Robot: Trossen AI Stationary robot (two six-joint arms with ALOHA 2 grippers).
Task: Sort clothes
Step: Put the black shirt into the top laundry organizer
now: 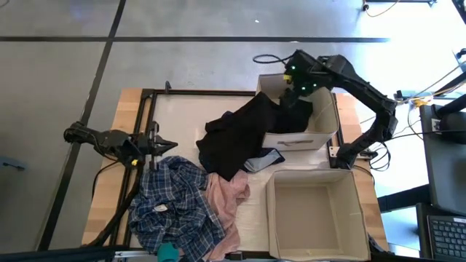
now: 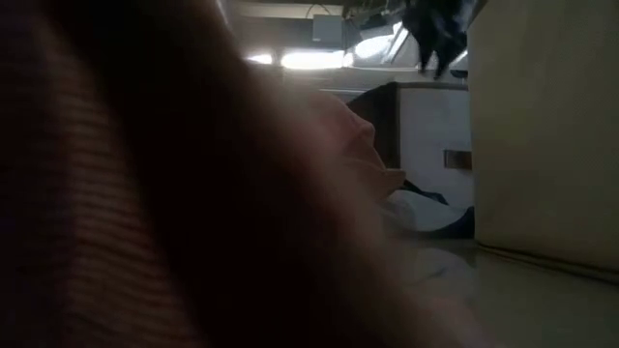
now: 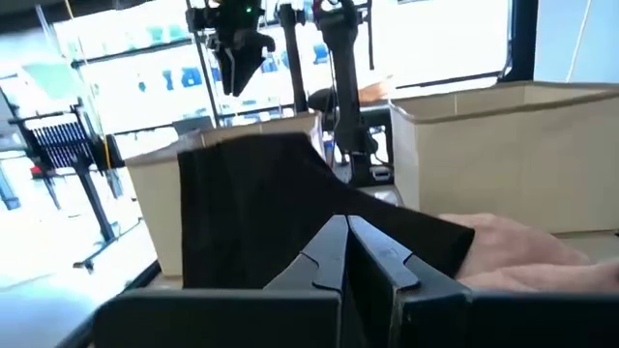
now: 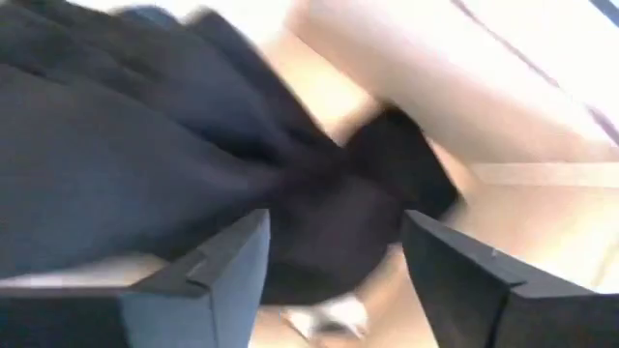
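My right gripper [image 1: 297, 86] hung over the far cardboard box [image 1: 320, 135], fingers spread, with the black garment [image 1: 237, 138] draped over that box's rim directly beneath, seemingly released. My left gripper [image 1: 164, 145], fingers pressed together, waited beside the plaid shirt [image 1: 171, 207].

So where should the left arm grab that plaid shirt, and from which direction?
Probably at the bunched upper edge of the blue-white plaid shirt, nearest the left gripper, coming straight down from above. The shirt lies crumpled on the table with raised folds there for the fingers to pinch. Its right side overlaps the pink garment, so gripping there risks lifting both.
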